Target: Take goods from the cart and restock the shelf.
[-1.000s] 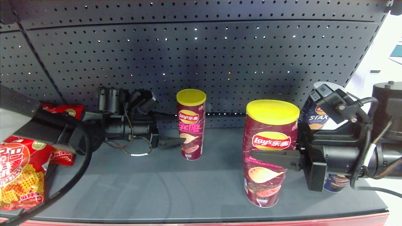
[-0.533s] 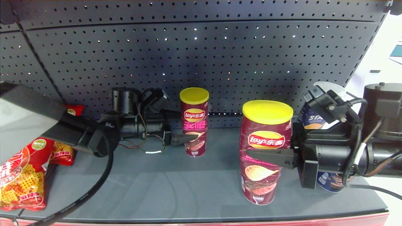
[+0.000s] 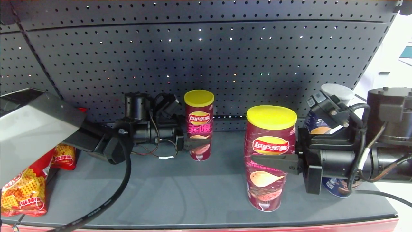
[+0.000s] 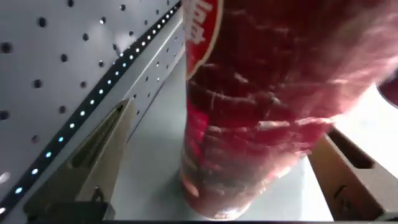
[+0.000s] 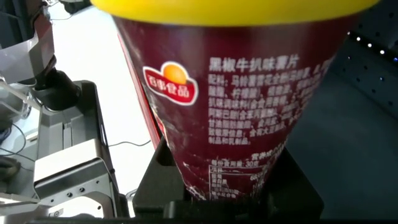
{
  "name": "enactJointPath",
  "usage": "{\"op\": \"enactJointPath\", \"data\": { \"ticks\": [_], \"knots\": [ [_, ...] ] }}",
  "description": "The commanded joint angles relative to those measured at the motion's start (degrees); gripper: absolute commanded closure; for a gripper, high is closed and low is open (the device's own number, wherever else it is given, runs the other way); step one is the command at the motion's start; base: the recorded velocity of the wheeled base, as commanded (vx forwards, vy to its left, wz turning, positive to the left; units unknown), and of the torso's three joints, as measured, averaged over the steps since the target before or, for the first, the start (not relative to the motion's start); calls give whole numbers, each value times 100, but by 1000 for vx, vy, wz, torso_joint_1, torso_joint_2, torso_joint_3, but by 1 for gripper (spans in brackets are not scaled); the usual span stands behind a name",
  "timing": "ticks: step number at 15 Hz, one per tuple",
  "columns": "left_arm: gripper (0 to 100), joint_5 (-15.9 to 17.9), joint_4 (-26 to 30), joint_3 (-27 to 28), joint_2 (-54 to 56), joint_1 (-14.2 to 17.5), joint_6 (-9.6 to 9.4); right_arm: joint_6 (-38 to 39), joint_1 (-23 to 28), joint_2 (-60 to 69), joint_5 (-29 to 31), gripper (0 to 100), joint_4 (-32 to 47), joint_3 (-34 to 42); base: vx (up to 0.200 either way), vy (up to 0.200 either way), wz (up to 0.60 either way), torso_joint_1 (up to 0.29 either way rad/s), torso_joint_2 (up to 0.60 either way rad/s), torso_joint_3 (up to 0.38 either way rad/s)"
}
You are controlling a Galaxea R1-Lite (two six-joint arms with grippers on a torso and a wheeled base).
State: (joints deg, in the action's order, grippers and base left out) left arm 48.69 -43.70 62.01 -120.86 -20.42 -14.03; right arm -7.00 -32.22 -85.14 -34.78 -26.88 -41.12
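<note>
Two maroon chip cans with yellow lids are at the grey shelf (image 3: 161,190). The smaller-looking can (image 3: 199,124) stands upright near the pegboard back wall. My left gripper (image 3: 202,144) is open around its lower part. In the left wrist view, bare shelf shows between one finger (image 4: 99,155) and the can (image 4: 261,106). The nearer can (image 3: 270,141) is upright toward the shelf's front right, with my right gripper (image 3: 267,156) shut on its middle. It also shows clamped in the right wrist view as the can (image 5: 242,112). Whether its base touches the shelf I cannot tell.
A dark blue can with a white lid (image 3: 334,91) stands behind my right gripper at the shelf's right end. Red snack bags (image 3: 22,193) lie at the left end, another bag (image 3: 64,156) behind them. The pegboard wall (image 3: 206,64) closes the back. Bare shelf lies between the two cans.
My left arm pushed its can right and toward the back wall, then slid on a little while the can stayed put. My right gripper shifted its can slightly left.
</note>
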Motion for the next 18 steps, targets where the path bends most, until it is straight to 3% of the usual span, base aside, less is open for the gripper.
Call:
{"op": "enactJointPath", "data": {
  "ticks": [1, 8, 11, 13, 14, 15, 18],
  "knots": [
    [100, -9, 2, 13, -26, 3, -3, -3, -4, -29, -2, 100, -1, -1, 0, 0, 0, 0, 0, 0],
    [100, -9, 2, -137, 370, -252, -12, -12, -12, -117, -11, 100, -10, -45, 0, 0, 0, 0, 0, 0],
    [100, 9, -95, -770, 853, -437, -56, -12, -4, -178, -11, 100, -10, -124, 0, 0, 0, 0, 0, 0],
    [100, 0, -683, -1587, 1187, -507, -29, -12, -4, -258, -2, 100, -10, -204, 0, 0, 0, 0, 0, 0],
    [100, 0, -719, -1684, 1222, -507, -29, -12, -4, -266, -2, 100, -10, -212, 0, 0, 0, 0, 0, 0],
    [100, 0, -762, -2114, 1495, -507, -21, -12, -4, -302, -2, 100, -10, -300, 0, 0, 0, 0, 0, 0],
    [100, -9, -762, -2404, 1662, -507, -21, -12, -4, -389, 6, 100, -10, -397, 0, 0, 0, 0, 0, 0]
  ]
}}
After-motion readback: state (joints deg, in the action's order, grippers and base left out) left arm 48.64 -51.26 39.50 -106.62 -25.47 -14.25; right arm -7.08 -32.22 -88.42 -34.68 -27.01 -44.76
